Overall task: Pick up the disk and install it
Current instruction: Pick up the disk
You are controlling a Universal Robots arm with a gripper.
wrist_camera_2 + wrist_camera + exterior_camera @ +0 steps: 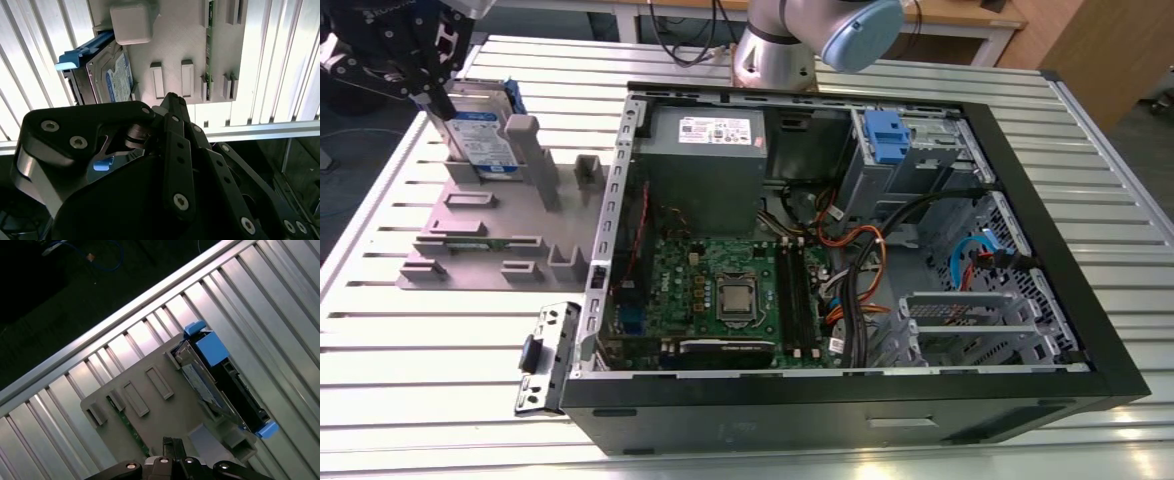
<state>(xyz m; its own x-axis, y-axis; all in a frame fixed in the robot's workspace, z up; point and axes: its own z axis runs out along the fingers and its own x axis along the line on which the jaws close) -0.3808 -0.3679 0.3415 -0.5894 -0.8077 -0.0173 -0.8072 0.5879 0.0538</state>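
Jaws shut on nothing, gripper (434, 88) at the top edge of the disk (483, 140), which stands on edge in the grey fixture (467, 225), on the exterior view's left of the open PC case (1067, 300).

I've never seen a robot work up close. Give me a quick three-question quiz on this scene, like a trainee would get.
1. True or false: the disk lies flat inside the computer case.
2. Pick one: the disk stands on edge in A) the grey holder, B) the computer case, C) the motherboard.
3. Fill in: in the exterior view, the gripper is nearest the ____.

Key: 1 false; 2 A; 3 disk.
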